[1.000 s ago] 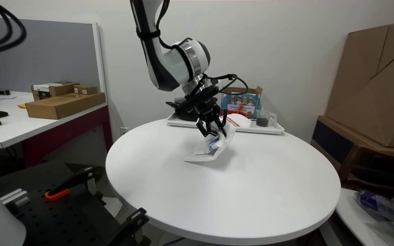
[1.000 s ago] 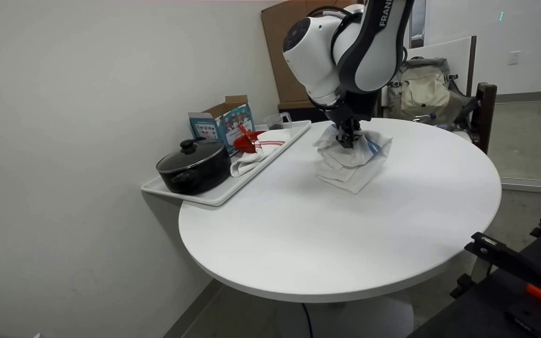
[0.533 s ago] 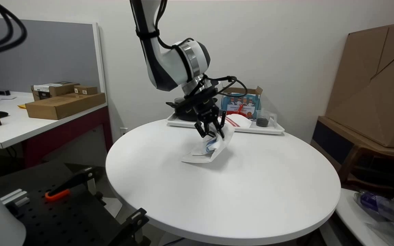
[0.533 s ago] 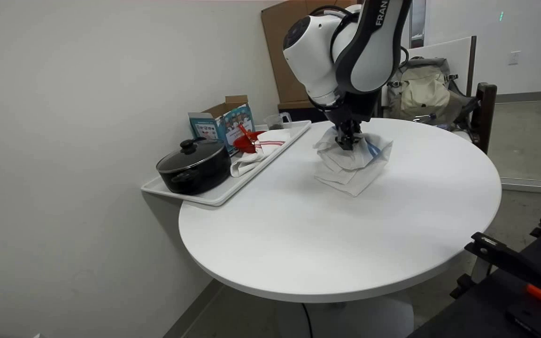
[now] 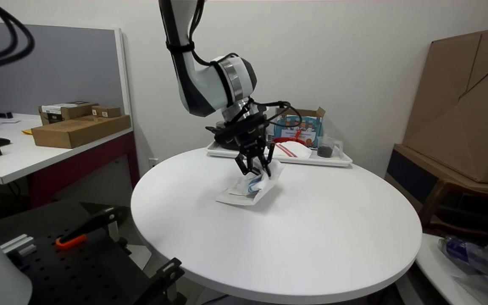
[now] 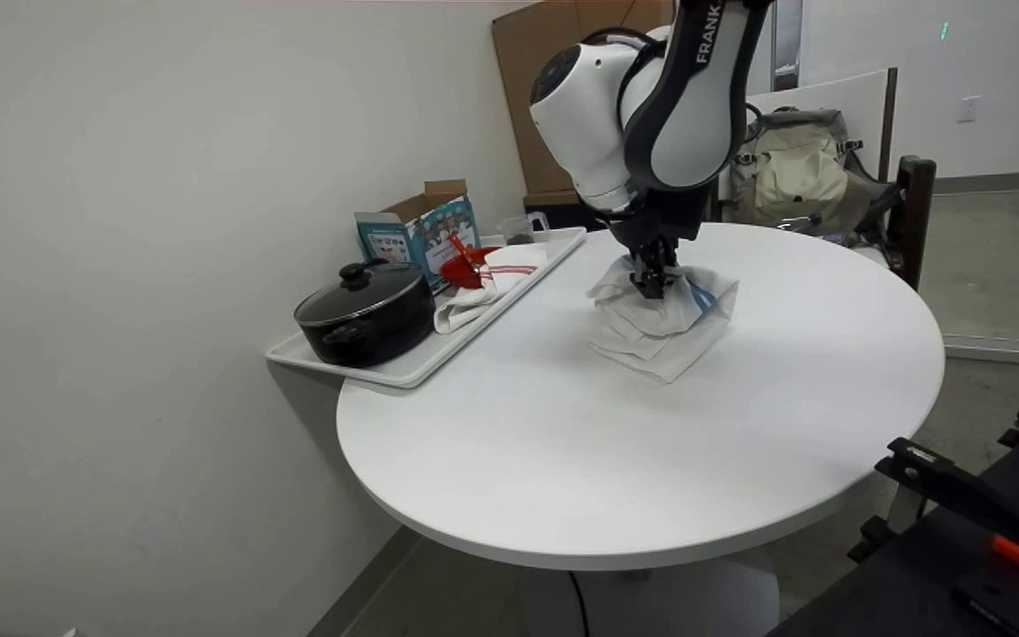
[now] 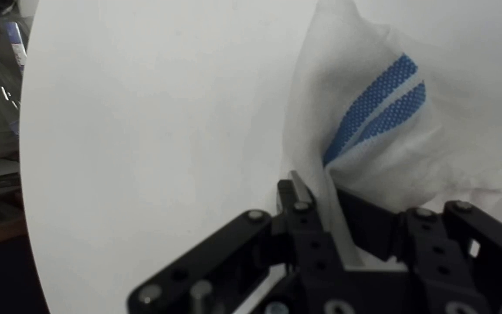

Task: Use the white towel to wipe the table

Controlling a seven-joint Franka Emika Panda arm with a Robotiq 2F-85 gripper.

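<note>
The white towel (image 5: 244,192), crumpled and marked with blue stripes, rests on the round white table (image 5: 311,245). My gripper (image 5: 256,171) comes down from above and pinches the upper part of the cloth. In an exterior view the towel (image 6: 673,345) fans out in folds below the gripper (image 6: 651,290), its lower corner flat on the tabletop. From the wrist, a fold of the towel (image 7: 408,161) runs between the fingers of the gripper (image 7: 320,196), which is shut on it. How much cloth touches the table beneath the folds is hidden.
Along the table's wall side lies a white tray (image 6: 425,364) with a black pot (image 6: 368,314), a red-striped cloth (image 6: 514,258), a red bowl (image 6: 465,270) and a clear cup (image 5: 326,148). A blue box (image 6: 452,230) stands behind. Large cardboard boxes (image 5: 464,101) stack beyond the table.
My gripper has dragged the towel a little away from the tray, toward the table's middle, and slightly left in an exterior view. The grip on the cloth stays the same.
</note>
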